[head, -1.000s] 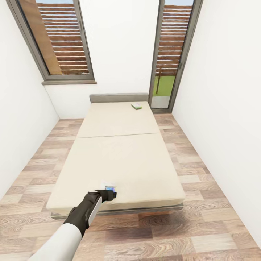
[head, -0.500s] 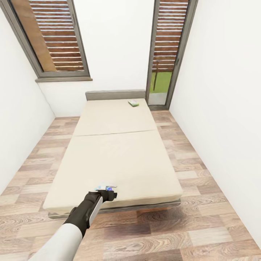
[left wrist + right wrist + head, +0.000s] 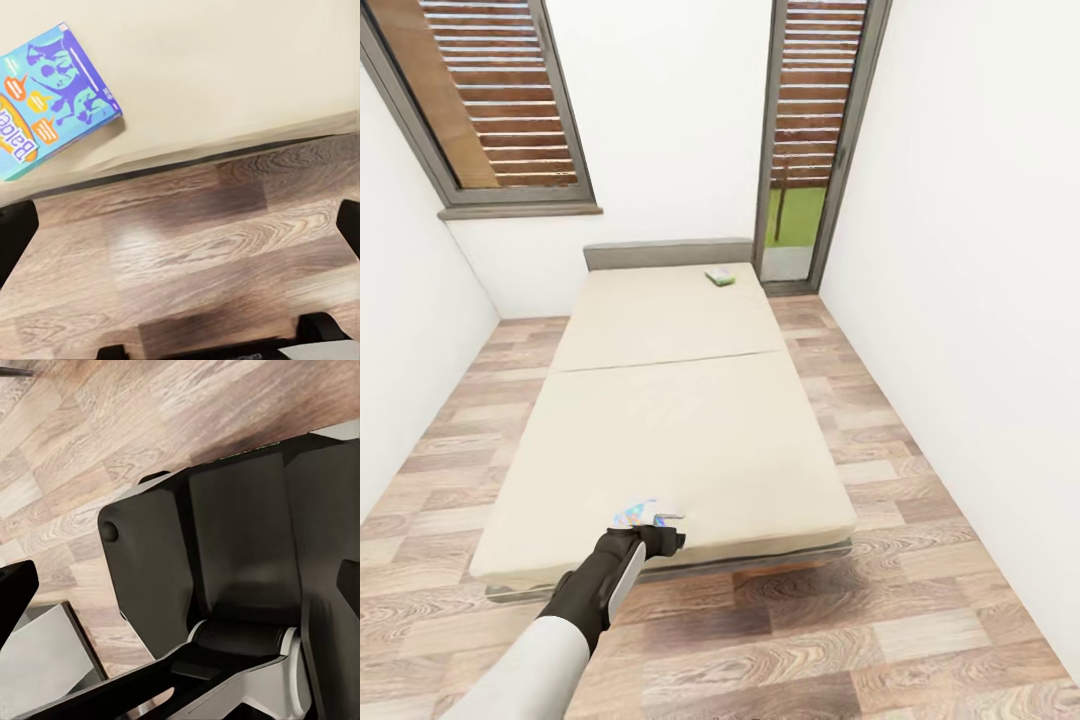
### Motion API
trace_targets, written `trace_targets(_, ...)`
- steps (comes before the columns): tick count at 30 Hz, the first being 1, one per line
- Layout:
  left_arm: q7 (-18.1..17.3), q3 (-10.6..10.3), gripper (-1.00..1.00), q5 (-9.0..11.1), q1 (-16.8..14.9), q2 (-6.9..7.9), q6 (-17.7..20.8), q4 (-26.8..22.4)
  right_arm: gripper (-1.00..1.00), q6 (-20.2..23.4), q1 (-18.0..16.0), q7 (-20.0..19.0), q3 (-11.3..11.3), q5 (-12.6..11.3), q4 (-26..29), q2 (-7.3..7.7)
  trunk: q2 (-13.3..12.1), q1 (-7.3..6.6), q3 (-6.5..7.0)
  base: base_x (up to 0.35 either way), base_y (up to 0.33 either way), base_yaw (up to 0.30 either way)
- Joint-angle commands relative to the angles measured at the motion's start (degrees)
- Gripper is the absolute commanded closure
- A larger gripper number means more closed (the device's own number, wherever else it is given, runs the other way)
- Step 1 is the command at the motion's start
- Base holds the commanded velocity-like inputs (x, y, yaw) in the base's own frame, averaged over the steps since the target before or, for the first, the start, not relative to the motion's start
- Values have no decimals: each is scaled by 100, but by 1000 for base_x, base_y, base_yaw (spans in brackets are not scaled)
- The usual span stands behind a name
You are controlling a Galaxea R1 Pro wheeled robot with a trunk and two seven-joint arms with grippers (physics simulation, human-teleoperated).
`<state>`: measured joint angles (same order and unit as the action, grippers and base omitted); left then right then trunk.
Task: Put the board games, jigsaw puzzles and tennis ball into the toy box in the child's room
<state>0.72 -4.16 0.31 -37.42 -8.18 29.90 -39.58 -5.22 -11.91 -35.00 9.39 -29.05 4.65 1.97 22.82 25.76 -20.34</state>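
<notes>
Left end effector (image 3: pixel 660 540) hangs over the foot edge of the bed (image 3: pixel 670 420), near its middle, fingers (image 3: pixel 15 232) spread wide, nothing between them.

Board game box (image 3: pixel 46 97) lies flat on the mattress right at that foot edge. Cover is cyan-blue with purple figures, orange speech bubbles and a purple band along one short side. Legible writing: letters on an orange banner reading "Balde…", the rest cut off at the picture edge. The long axis lies at a slant to the foot edge, one long side facing it. In the head view the same box (image 3: pixel 643 514) sits just beyond the end effector's tip.

Second board game (image 3: pixel 721 277), green-white, lies at the far right corner of the bed by the grey headboard (image 3: pixel 668 253); print too small to read.

Right end effector: black fingertips (image 3: pixel 16 589) at the frame sides, spread apart, over the robot's dark base (image 3: pixel 225 547) and plank floor (image 3: pixel 67 442).
</notes>
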Motion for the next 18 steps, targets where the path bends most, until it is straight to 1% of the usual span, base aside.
trace_targets(1, 7, -10, -100, 4, -2, 1, 32, -9, -100, -31, -5, -15, 47, -34, -8, -1, 10, 3, -19, 0, 0, -79)
trace_targets(18, -5, -7, -100, 4, -2, -15, 4, -6, -100, -28, -5, -16, 54, -2, -8, -30, 10, 3, -179, 0, 0, -79)
